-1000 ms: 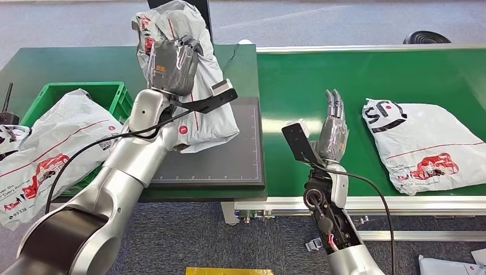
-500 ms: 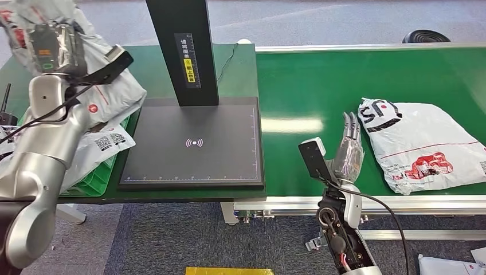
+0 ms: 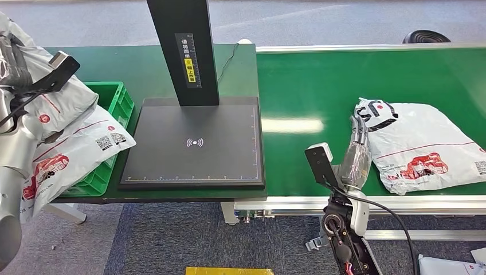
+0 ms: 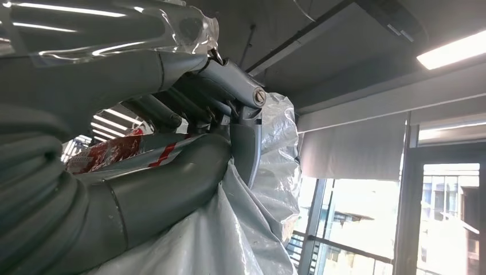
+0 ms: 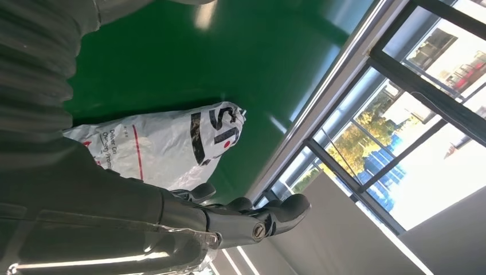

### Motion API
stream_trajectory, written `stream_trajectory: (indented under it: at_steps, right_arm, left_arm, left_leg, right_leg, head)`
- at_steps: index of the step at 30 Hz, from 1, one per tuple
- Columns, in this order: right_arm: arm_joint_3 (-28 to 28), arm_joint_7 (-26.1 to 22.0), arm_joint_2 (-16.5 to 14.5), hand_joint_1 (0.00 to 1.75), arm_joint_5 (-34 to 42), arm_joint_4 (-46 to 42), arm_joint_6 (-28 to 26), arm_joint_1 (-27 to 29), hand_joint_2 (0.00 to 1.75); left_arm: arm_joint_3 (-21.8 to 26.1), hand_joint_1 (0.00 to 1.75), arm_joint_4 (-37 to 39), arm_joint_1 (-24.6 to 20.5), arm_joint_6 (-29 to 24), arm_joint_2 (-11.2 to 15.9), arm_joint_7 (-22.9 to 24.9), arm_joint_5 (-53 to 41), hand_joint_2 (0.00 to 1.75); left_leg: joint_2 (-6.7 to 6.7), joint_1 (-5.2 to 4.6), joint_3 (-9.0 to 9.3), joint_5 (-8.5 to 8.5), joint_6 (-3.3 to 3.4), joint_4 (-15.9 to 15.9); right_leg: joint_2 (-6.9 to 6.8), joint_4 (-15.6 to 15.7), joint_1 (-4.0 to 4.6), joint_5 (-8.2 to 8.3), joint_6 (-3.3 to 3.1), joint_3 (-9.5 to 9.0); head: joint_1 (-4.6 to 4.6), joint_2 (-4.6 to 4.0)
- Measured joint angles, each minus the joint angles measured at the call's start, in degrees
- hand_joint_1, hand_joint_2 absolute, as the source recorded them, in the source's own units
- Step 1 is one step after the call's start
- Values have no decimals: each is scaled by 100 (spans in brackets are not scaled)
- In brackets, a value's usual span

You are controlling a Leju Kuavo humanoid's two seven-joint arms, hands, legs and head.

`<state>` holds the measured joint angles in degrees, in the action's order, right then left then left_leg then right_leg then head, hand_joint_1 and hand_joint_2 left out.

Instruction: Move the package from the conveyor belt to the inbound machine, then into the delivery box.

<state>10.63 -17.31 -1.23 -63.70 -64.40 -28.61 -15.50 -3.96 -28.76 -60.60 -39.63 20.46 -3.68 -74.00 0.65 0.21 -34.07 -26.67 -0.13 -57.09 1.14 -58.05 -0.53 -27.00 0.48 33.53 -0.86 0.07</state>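
Observation:
My left hand (image 3: 12,60) grips a grey-white package (image 3: 60,103), holding it at the far left above the green delivery box (image 3: 116,98). In the left wrist view the thumb and fingers (image 4: 229,91) clamp the crinkled bag (image 4: 258,217). The inbound machine's black plate (image 3: 195,143) lies bare under its dark column (image 3: 184,51). A second package (image 3: 427,143) lies on the green conveyor belt (image 3: 315,80). My right hand (image 3: 358,150) is open, fingers straight, right at that package's left edge. The right wrist view shows this package (image 5: 166,143) just beyond the hand (image 5: 229,220).
Another printed package (image 3: 63,154) lies in the green box and spills over its front. The belt's metal front rail (image 3: 401,203) runs along the near edge. A black round object (image 3: 425,37) stands beyond the belt. More bags lie on the floor at the lower right (image 3: 453,266).
My left arm has swung the held package leftward off the machine's plate to above the green box. My right hand has shifted right along the belt to the second package's edge.

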Motion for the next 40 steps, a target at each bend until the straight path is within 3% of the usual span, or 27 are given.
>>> stream_trajectory:
  at_steps: [2, 3, 15, 20, 25, 30, 33, 40]
  right_arm:
    - [-2, 1, -2, 0, -19, -42, 27, 16, 175]
    - [-5, 4, -3, 0, -31, -60, 47, 20, 175]
    - [-103, 36, -4, 0, -99, -112, 146, 28, 175]
    - [-109, 35, -21, 0, -123, -113, 168, 31, 175]
    - [-116, 15, -52, 0, -153, -113, 188, 13, 175]
    - [-114, -102, -131, 0, -193, -58, 203, -179, 175]
    - [-102, -131, -148, 0, -187, 37, 173, -295, 175]
    - [-91, -140, -161, 0, -175, 236, 122, -449, 175]
  left_arm:
    - [48, 1, -1, 52, 4, 24, -25, 45, 44]
    - [69, 0, -2, 82, 17, 35, -52, 77, 0]
    - [175, 0, -2, 268, 125, 45, -154, 121, 0]
    - [162, 0, -2, 369, 42, -113, -127, -70, 0]
    - [-180, 0, -103, 531, -8, -698, -168, -929, 0]
    - [-1261, 0, -173, 595, -11, -1587, 111, -1138, 0]
    - [-1891, 0, -215, 573, -34, -1986, 254, -1141, 0]
    - [-2551, 0, -283, 543, -42, -2380, 362, -1142, 0]
  left_leg:
    - [0, 0, 0, 0, 0, 0]
    - [-1, 0, 0, 0, 0, 0]
    - [0, 0, 0, 0, 0, -1]
    - [1, 0, 1, 0, 0, -1]
    - [26, -4, 1, 1, 1, -5]
    - [34, -10, -5, 1, 4, -10]
    - [32, -13, -5, 1, 4, -11]
    - [29, -8, -4, 0, 3, -8]
  right_leg:
    - [1, 0, 0, 0, 0, 0]
    - [1, 0, 0, 0, 0, 1]
    - [-1, 1, 0, 0, 0, 2]
    - [-1, 2, 0, 0, 0, 3]
    - [-23, 4, -6, 1, 1, -3]
    - [-30, 6, -14, 4, 6, -8]
    - [-28, 6, -16, 6, 9, -8]
    - [-25, 6, -9, 4, 7, -3]
  head:
    - [1, 0]
    - [0, 0]
    - [0, 0]
    - [1, 0]
    - [0, 0]
    - [-1, 0]
    - [0, 0]
    - [2, 0]
